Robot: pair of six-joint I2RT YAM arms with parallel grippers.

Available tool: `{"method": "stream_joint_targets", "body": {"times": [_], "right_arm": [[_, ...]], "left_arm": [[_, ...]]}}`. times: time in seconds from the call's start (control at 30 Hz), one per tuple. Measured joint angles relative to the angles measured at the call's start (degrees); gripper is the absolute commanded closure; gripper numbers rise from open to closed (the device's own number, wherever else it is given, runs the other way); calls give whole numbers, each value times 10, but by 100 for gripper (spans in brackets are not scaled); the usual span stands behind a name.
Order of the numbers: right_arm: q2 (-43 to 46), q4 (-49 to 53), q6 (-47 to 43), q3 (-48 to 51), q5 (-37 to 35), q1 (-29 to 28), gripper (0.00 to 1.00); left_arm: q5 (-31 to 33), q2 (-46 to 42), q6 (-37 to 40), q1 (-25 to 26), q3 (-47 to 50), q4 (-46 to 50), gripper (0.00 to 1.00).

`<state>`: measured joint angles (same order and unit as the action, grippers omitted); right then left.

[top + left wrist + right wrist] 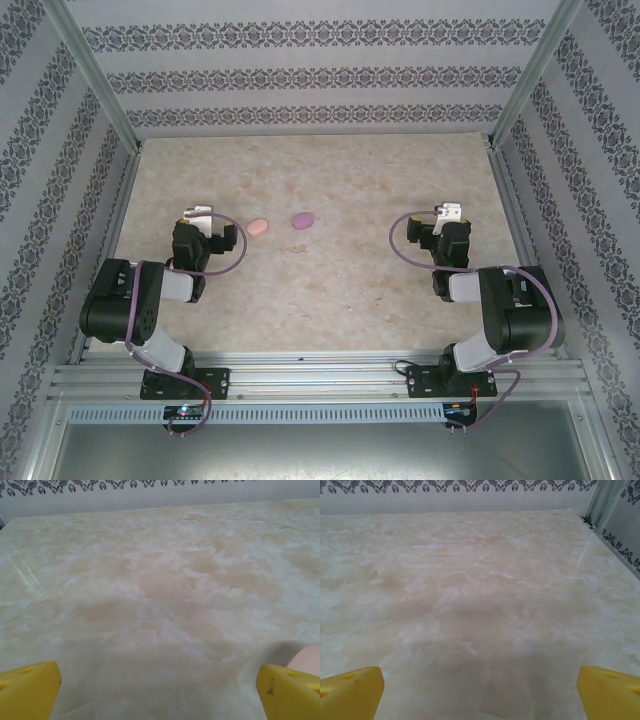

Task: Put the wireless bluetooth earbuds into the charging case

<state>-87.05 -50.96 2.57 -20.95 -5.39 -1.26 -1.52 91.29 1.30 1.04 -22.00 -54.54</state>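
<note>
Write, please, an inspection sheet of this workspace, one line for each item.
Surface: beige marbled table, no spill seen.
Job's things: pink case and purple case lie apart mid-table, between the arms; earbuds too small to make out.
Clutter: nothing seen.
Grippers: left gripper and right gripper both open, nothing between the fingers.
Cables: a purple cable loops at each wrist, clear of the cases.
Surroundings: patterned walls, metal frame posts.
</note>
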Motion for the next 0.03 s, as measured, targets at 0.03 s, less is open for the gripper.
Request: {"method": "stream_joint_targets", "body": {"times": [0.03], "right_arm": [[0, 0, 0, 0, 3, 0, 2]], "left_arm": [[0, 0, 0, 0, 0, 0, 0]]}}
